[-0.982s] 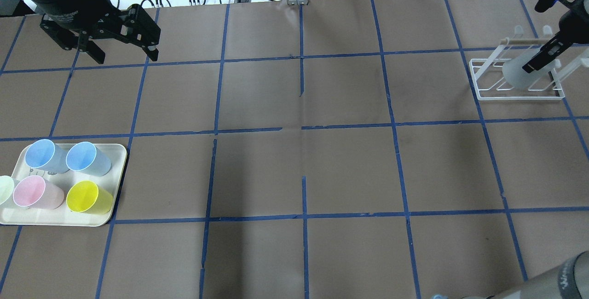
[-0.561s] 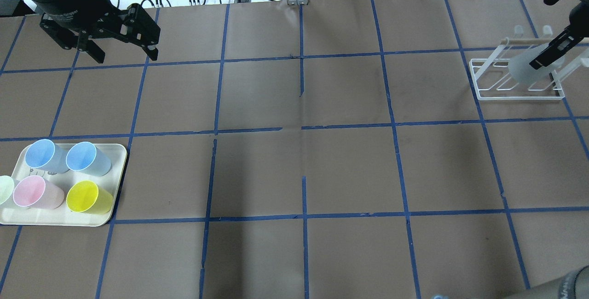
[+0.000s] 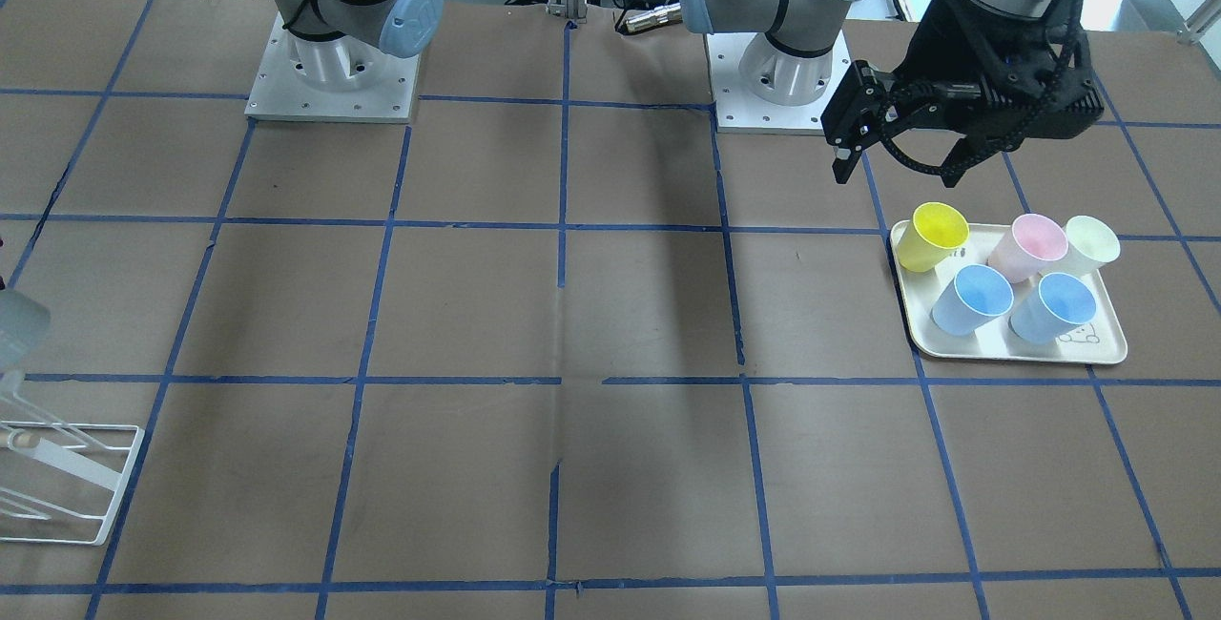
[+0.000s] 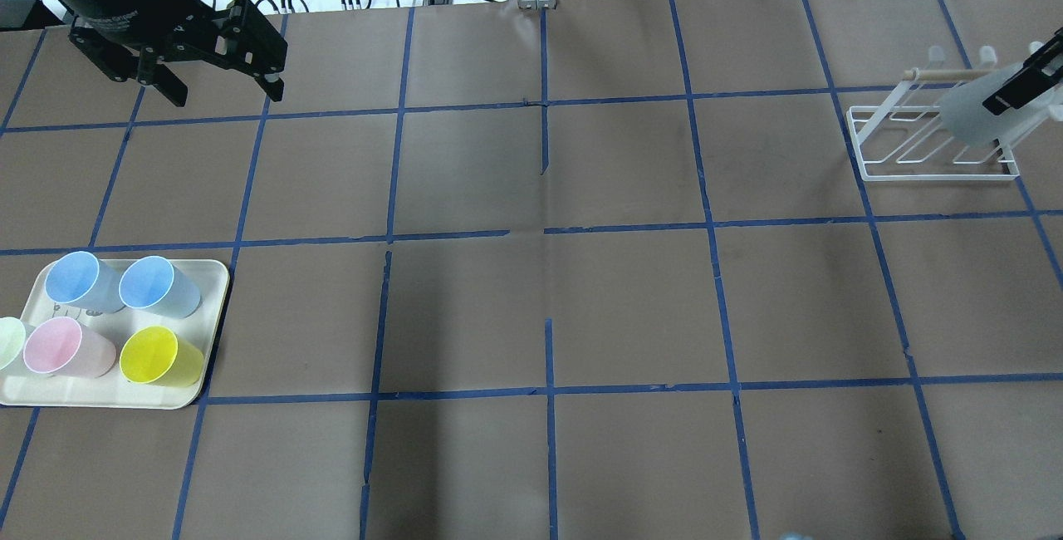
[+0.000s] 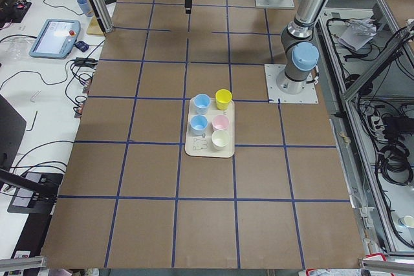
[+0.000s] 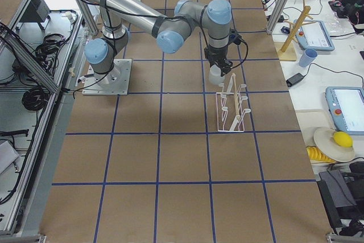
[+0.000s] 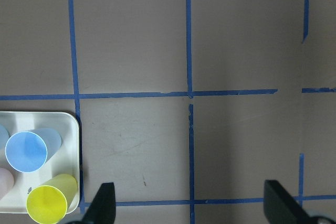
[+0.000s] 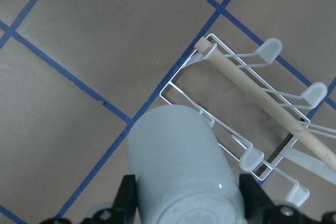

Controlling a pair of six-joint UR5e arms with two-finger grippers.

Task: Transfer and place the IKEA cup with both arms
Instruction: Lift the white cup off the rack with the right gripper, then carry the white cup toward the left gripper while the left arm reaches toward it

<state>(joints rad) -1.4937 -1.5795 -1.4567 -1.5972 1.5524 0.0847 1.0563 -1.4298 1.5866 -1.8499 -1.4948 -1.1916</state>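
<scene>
Nearest the robot, a cream tray (image 4: 211,295) on the worktop (image 4: 631,299) carries five upright cups: two light-blue cups (image 4: 81,281) (image 4: 158,286), one pink (image 4: 66,347), one yellow (image 4: 159,355) and one pale green (image 4: 10,342). Farther out, the right pincer (image 8: 187,182) is clamped on the one grey IKEA cup (image 8: 178,150), held over one end of the single white wire rack (image 8: 252,89). The cup's long axis is tilted, base toward the wrist and mouth down. Farthest, the left pincer (image 4: 226,98) hangs wide open and empty.

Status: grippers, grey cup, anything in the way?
Left gripper open, empty, away from the tray. Right gripper shut on IKEA cup, held above the white rack. Only the rack's prongs close by.
</scene>
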